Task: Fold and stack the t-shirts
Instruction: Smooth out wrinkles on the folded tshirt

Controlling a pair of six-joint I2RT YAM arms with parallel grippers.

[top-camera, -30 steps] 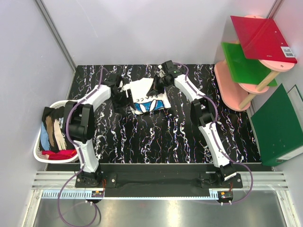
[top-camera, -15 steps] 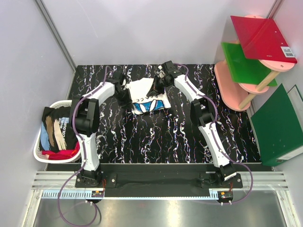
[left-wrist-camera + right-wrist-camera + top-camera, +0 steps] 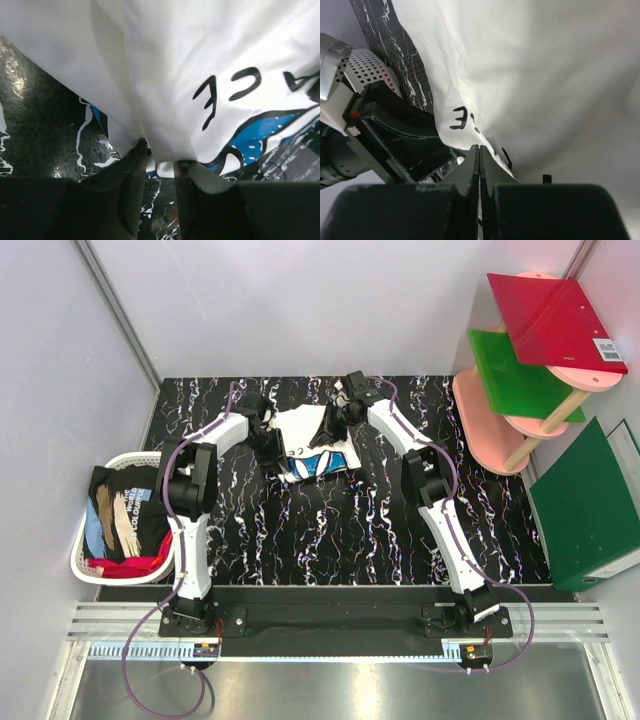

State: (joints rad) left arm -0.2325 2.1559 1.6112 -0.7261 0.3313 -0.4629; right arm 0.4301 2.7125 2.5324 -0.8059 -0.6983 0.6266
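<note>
A cream-white t-shirt [image 3: 312, 443] with dark lettering and a blue print lies bunched at the far middle of the black marbled table [image 3: 340, 530]. My left gripper [image 3: 269, 440] is at its left edge. In the left wrist view my left gripper [image 3: 159, 159] is part open around a fold of the shirt [image 3: 200, 50]. My right gripper's fingertips are at the shirt's middle. In the right wrist view my right gripper [image 3: 479, 148] has its jaws pressed together on the cloth [image 3: 545, 75]. Other t-shirts, black with tan streaks [image 3: 120, 505], blue [image 3: 92, 530] and red [image 3: 135, 565], lie in a basket.
The white basket [image 3: 79, 552] stands off the table's left edge. A pink tiered stand [image 3: 490, 425] at the right carries a red board [image 3: 555, 320] and a green board [image 3: 520, 375]. Another green board [image 3: 585, 505] leans at the right.
My left gripper has moved toward the far right, lowering to the shirt's left edge; the shirt has hardly changed. My right gripper has hardly moved.
</note>
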